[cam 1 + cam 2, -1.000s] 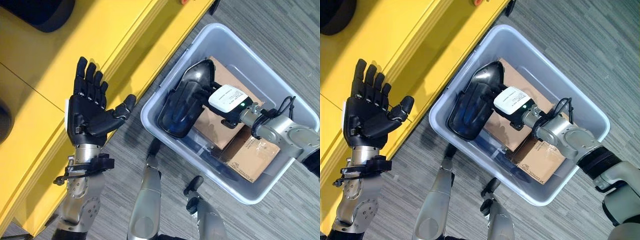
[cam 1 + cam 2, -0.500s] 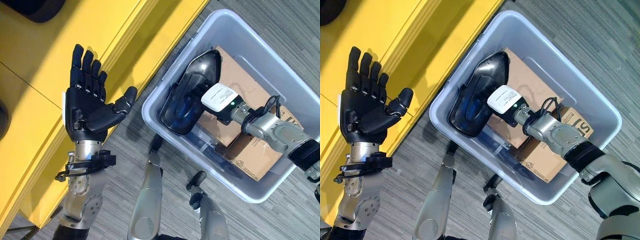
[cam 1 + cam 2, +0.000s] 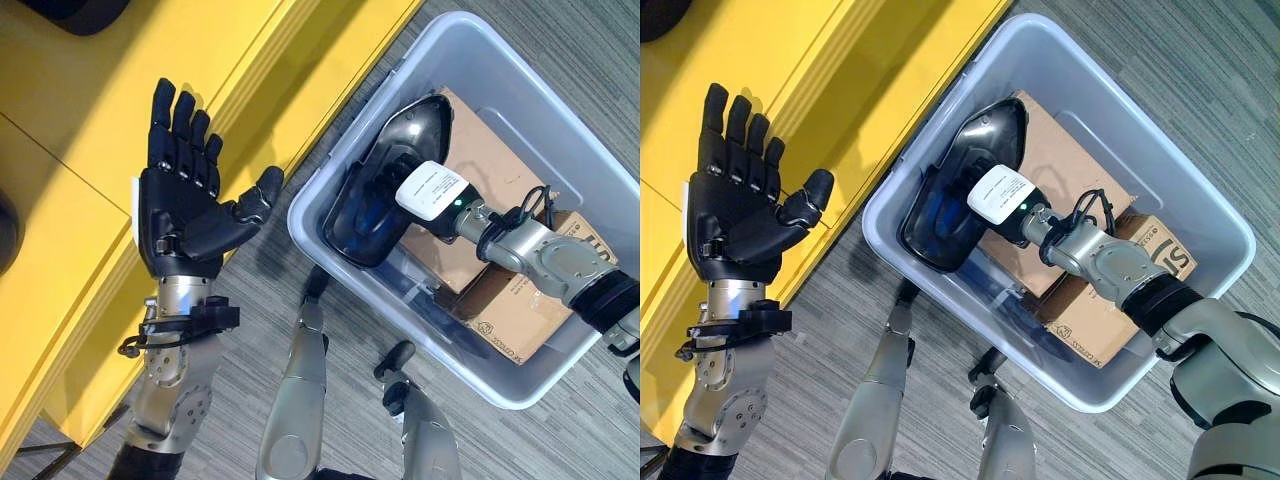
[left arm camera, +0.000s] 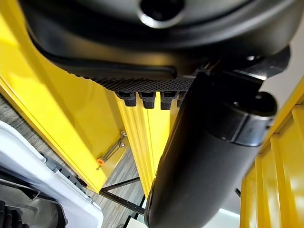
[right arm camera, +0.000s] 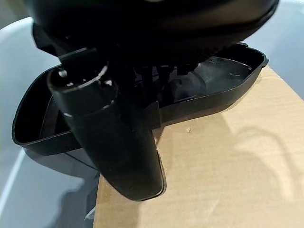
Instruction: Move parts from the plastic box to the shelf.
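Grey striped carpet (image 3: 560, 60) covers the floor across the right and lower parts of the head views, and a yellow shelf (image 3: 90, 130) takes up the upper left, its edge running diagonally from lower left to upper centre. Just right of that edge sits the plastic box (image 3: 520, 375), a pale grey tub set at an angle on the carpet.

Inside the box, a black moulded part (image 3: 375, 195) lies against the wall nearest the shelf. It is a long, hollow shell; its long axis runs from lower left to upper right of the frame, with the narrow pointed end toward the upper right and the broad rounded end toward the lower left. Its open side faces up, as the right wrist view shows (image 5: 142, 102). It rests partly on a cardboard box (image 3: 470, 125), and a second cardboard box (image 3: 510, 310) lies in the lower right of the tub.

The right hand (image 3: 415, 195) reaches into the tub from the right, onto the middle of the part; the fingers reach down into the hollow, and I cannot tell whether they are closed on it.

The left hand (image 3: 180, 215) is held up at centre left over the shelf's edge, palm showing, fingers straight and spread wide, holding nothing.
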{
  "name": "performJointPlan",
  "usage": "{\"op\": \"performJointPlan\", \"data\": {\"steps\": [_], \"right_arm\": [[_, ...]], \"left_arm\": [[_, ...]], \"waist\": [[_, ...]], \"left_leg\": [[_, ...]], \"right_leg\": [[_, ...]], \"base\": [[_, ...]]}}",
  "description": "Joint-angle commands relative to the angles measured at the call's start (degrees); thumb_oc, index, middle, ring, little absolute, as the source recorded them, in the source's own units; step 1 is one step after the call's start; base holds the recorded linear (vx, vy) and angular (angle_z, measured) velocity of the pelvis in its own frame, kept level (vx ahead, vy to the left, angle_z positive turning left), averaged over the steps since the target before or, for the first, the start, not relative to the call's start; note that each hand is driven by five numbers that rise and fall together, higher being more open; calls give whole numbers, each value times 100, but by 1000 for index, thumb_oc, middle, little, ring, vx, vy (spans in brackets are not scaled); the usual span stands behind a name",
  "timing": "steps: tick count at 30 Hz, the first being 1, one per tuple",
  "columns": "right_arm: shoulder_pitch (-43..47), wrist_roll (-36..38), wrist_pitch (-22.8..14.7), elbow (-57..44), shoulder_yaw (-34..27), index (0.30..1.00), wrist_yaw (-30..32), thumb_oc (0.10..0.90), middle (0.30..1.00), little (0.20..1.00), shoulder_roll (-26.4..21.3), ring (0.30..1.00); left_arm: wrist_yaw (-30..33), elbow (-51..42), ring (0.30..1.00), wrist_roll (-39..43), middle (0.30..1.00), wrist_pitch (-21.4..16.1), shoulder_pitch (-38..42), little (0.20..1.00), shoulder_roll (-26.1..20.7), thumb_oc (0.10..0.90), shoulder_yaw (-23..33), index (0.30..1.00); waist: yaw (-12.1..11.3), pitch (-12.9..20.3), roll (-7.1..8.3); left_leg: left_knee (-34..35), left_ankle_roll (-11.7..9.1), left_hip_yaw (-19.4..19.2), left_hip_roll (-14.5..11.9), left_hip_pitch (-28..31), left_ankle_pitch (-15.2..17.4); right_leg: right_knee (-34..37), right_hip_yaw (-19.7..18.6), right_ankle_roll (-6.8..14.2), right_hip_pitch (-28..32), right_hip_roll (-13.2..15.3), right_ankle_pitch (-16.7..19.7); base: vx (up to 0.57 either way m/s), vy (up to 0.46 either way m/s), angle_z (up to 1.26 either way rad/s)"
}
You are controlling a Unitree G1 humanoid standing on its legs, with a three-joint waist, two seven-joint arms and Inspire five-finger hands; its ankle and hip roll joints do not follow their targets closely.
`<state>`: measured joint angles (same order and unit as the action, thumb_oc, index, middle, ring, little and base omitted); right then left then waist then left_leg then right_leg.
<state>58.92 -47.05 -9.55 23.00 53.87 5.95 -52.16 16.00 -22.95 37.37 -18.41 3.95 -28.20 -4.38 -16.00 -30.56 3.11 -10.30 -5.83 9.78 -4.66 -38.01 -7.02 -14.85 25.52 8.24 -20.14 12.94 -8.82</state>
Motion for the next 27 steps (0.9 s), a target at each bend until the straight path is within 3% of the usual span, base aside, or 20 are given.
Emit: {"op": "performJointPlan", "data": {"steps": [1,15,27], "right_arm": [[680,2,52,31,312,1000,295,900,1000,1000,-87,1000],[589,13,262,766,282,1000,457,900,1000,1000,132,1000],[888,-37,456,1436,350,1000,644,900,1000,1000,470,1000]], "left_arm": [[2,-863,1000,-339,1000,-600,198,1000,135,900,-29,1000],[118,-891,1000,-448,1000,-655,154,1000,140,900,-19,1000],[196,-873,1000,-393,1000,-781,247,1000,188,900,24,1000]], "waist": [[14,77,-256],[-22,77,-450],[-83,77,-513]], "left_leg": [[562,-425,-290,-481,5,-411],[280,-398,-162,-356,-734,-348],[-104,-365,-136,-250,-1362,-197]], "right_leg": [[-218,-268,-191,398,-82,-674],[-677,-245,-245,-350,-61,-808],[-1006,-269,-254,-899,-36,-844]], "base": [[0,0,0],[1,-1,0],[-4,8,1]]}}
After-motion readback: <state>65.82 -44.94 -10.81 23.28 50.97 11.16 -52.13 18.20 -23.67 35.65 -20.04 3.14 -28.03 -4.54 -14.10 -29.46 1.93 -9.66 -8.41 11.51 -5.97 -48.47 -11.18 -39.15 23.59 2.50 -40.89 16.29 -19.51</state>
